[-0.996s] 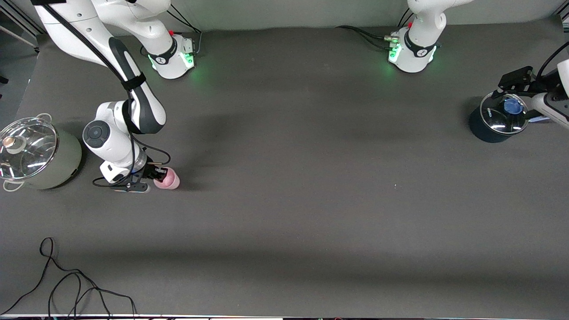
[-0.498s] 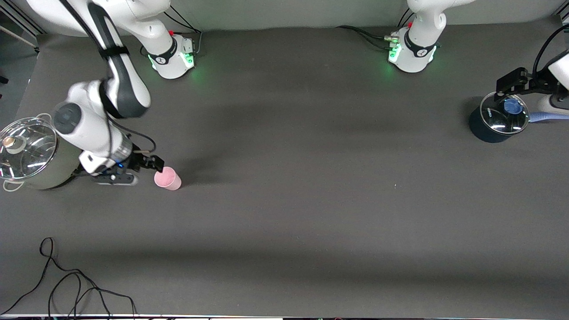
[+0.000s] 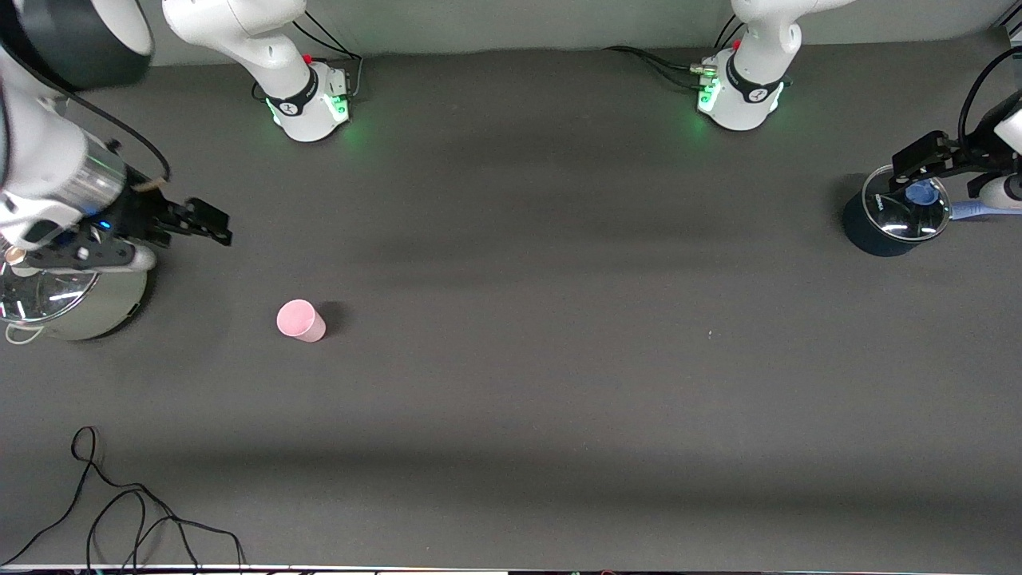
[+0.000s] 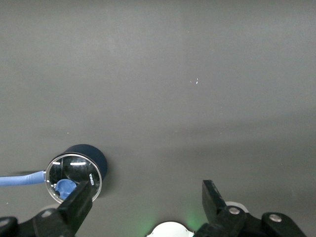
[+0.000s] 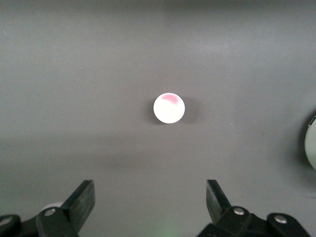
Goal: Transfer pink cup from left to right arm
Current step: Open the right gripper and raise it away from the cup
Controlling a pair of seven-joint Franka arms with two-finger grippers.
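Observation:
The pink cup [image 3: 300,321] stands alone on the dark table mat, toward the right arm's end. In the right wrist view it shows from above as a pale round [image 5: 169,108], well apart from the fingers. My right gripper [image 3: 211,223] is open and empty, up in the air beside the grey-green pot; its fingers [image 5: 81,200] stand wide apart. My left gripper [image 3: 942,164] is open and empty over the dark blue pot at the left arm's end, with nothing between its fingers [image 4: 79,205].
A grey-green pot with a glass lid [image 3: 56,279] stands at the right arm's end; its edge shows in the right wrist view [image 5: 312,148]. A dark blue pot with a glass lid [image 3: 894,216] [image 4: 74,173] stands at the left arm's end. A black cable [image 3: 120,511] lies near the front edge.
My right gripper has let go of the pink cup, opened, risen and drawn back toward the grey-green pot. The cup stays standing in place. The left gripper has barely shifted.

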